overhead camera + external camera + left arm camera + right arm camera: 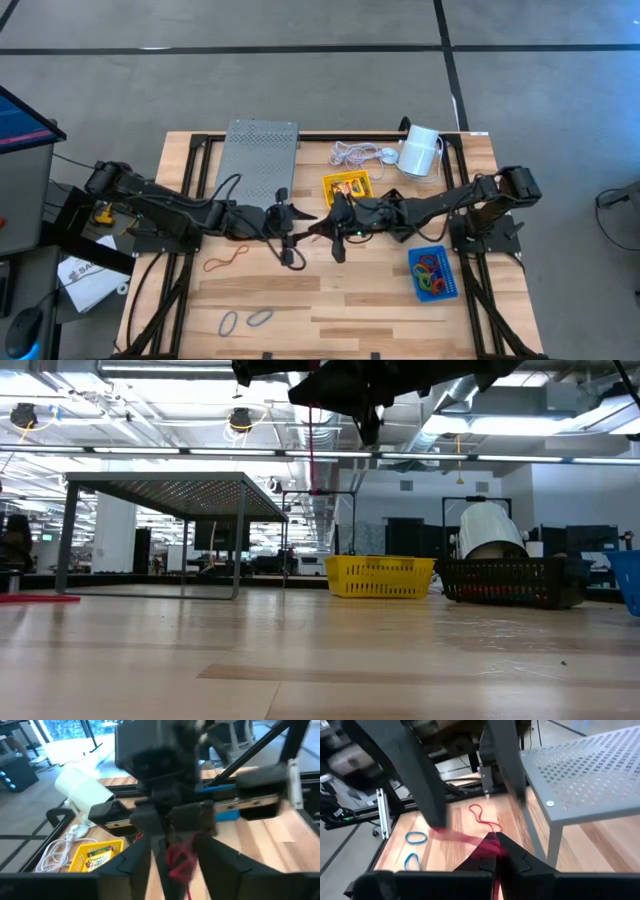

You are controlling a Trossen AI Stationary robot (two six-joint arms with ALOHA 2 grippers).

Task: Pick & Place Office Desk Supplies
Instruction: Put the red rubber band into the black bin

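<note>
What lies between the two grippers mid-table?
A red rubber band stretched between left gripper and right gripper, seen in the right wrist view.

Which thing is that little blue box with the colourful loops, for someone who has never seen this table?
Start at the wooden table and go to the side under the right arm. There sits the blue tray, holding mixed coloured rubber bands; the yellow tray holds a crayon box instead.

Red rubber band (487, 847), yellow tray (347, 187)
</note>
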